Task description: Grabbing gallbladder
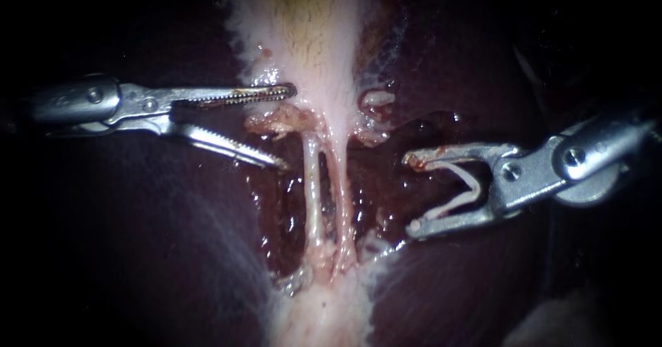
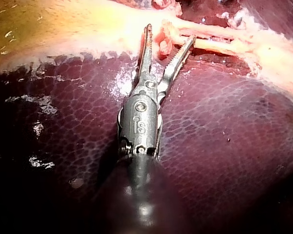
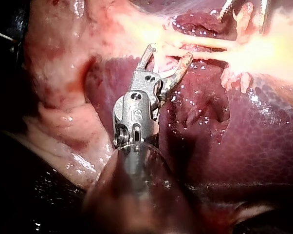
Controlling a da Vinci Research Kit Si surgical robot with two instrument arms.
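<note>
The gallbladder [image 1: 307,26] is the pale, yellowish body at the top middle, narrowing downward into two thin pale tubes [image 1: 314,181] over a dark red bed. My left instrument [image 1: 288,125] comes in from the left with toothed jaws open. Its upper jaw lies at the gallbladder's lower left edge, and ragged pink tissue [image 1: 276,119] sits between the jaws. In the left wrist view the left instrument [image 2: 170,39] has that pink tissue [image 2: 163,45] in the gap between its jaws. My right instrument [image 1: 410,195] stands open to the right of the tubes, holding an open white clip, also open in the right wrist view [image 3: 168,54].
Dark maroon liver [image 1: 158,230] surrounds the dissected bed on both sides. Wet red tissue and small pale scraps [image 1: 376,98] lie right of the gallbladder's neck. Pale tissue [image 1: 324,312] widens again below the tubes.
</note>
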